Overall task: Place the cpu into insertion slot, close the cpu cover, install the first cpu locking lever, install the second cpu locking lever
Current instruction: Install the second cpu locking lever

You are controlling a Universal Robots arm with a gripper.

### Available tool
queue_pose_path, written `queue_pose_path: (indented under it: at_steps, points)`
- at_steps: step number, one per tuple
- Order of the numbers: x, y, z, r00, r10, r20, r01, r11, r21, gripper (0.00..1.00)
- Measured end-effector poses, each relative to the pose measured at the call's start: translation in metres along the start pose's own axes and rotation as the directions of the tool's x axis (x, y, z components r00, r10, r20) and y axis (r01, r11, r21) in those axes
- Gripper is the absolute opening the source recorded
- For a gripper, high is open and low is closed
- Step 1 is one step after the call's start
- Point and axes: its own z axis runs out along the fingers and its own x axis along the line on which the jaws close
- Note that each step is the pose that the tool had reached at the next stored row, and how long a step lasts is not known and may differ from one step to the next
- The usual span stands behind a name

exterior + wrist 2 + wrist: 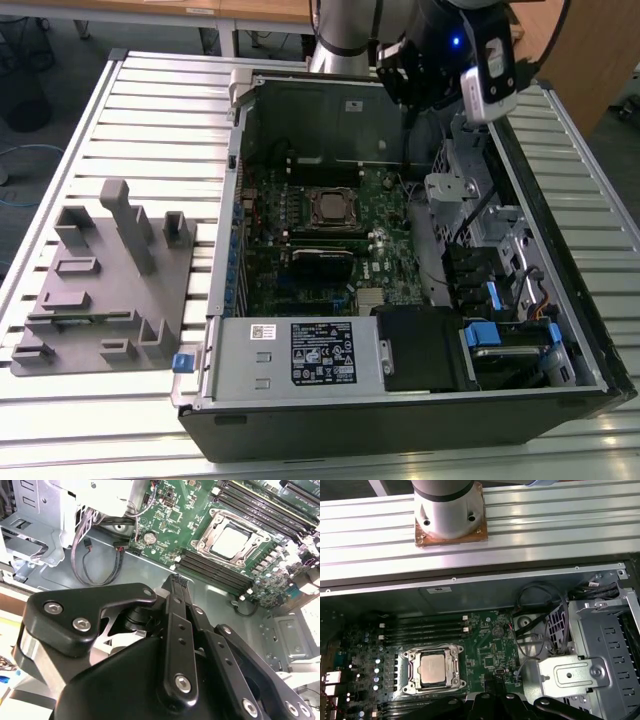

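The cpu [333, 208] [231, 541] [432, 667] lies flat in the insertion slot [333, 226] [203, 544] [410, 687] on the green board of an open computer case. The silver cpu cover [312, 208] [250, 527] [456, 667] lies down around it, with the chip's metal top showing through the window. The locking levers lie down beside the socket. My gripper [405, 100] [176, 580] [492, 684] hangs shut and empty above the case. It is apart from the socket, toward the exterior view's right and far side.
A silver drive cage [455, 188] [572, 672] and loose cables [95, 555] sit near the gripper. Long memory slots [215, 572] flank the socket. A black card [322, 262] and a labelled power supply [300, 352] lie nearer. A grey fixture block [105, 280] stands on the slatted table [150, 100].
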Motion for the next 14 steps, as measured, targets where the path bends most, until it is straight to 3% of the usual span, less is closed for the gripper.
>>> queue_pose_path:
  at_steps: [14]
  points:
    - [0.0014,0.0016,-0.0052,1.0,-0.001,0.002,0.001,0.9998,0.0177,0.1]
